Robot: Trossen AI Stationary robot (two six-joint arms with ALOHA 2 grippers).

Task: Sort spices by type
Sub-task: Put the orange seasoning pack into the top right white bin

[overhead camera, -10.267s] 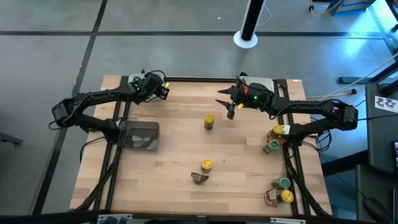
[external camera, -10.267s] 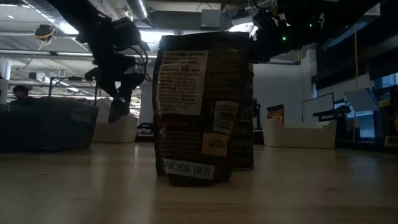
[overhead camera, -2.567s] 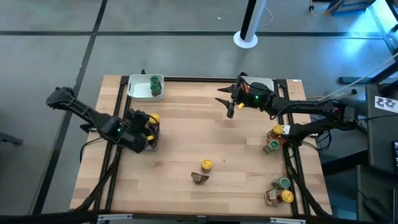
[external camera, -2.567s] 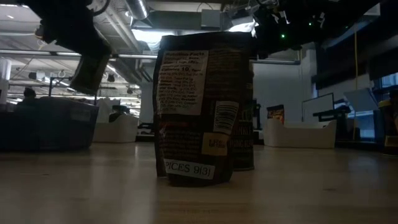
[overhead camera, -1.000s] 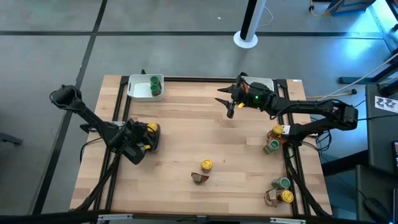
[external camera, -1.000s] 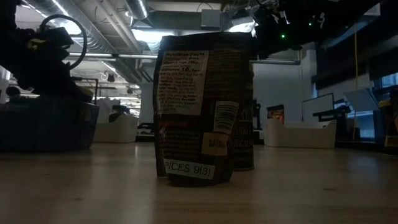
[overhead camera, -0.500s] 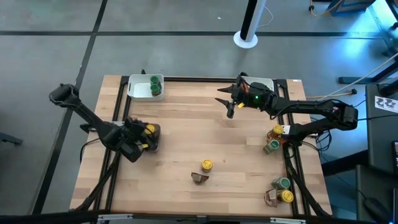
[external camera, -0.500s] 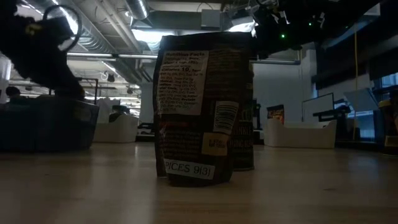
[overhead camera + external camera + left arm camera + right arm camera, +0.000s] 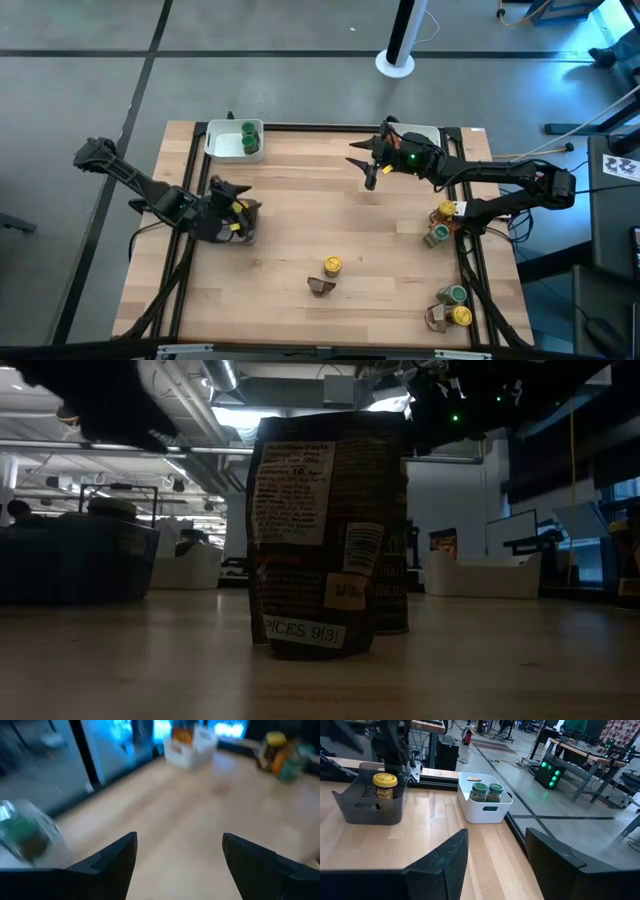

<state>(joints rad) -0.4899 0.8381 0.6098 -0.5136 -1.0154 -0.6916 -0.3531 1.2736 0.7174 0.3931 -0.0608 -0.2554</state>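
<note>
My left gripper (image 9: 226, 198) (image 9: 180, 851) hovers open and empty just above the dark tray (image 9: 236, 232). A yellow-lidded jar (image 9: 241, 208) (image 9: 385, 785) stands in that tray; its lid shows over the rim in the low view (image 9: 112, 508). Two green-lidded jars (image 9: 248, 138) (image 9: 485, 791) stand in the white tray (image 9: 222, 148) at the far left. My right gripper (image 9: 369, 176) (image 9: 495, 847) waits open above the far middle of the table. Another yellow-lidded jar (image 9: 332, 266) and a brown packet (image 9: 320, 287) (image 9: 325, 530) stand near the table's middle.
More jars and packets stand along the right edge: a yellow-lidded jar (image 9: 446, 210) and a green-lidded jar (image 9: 437, 236), then near the front a green-lidded jar (image 9: 456, 295), a yellow-lidded jar (image 9: 461, 316) and a packet (image 9: 435, 319). A second white tray (image 9: 428, 132) sits behind the right arm.
My left gripper has risen from the dark tray and drawn a little toward the far edge. The yellow-lidded jar has stayed standing in the tray. The right arm has kept still.
</note>
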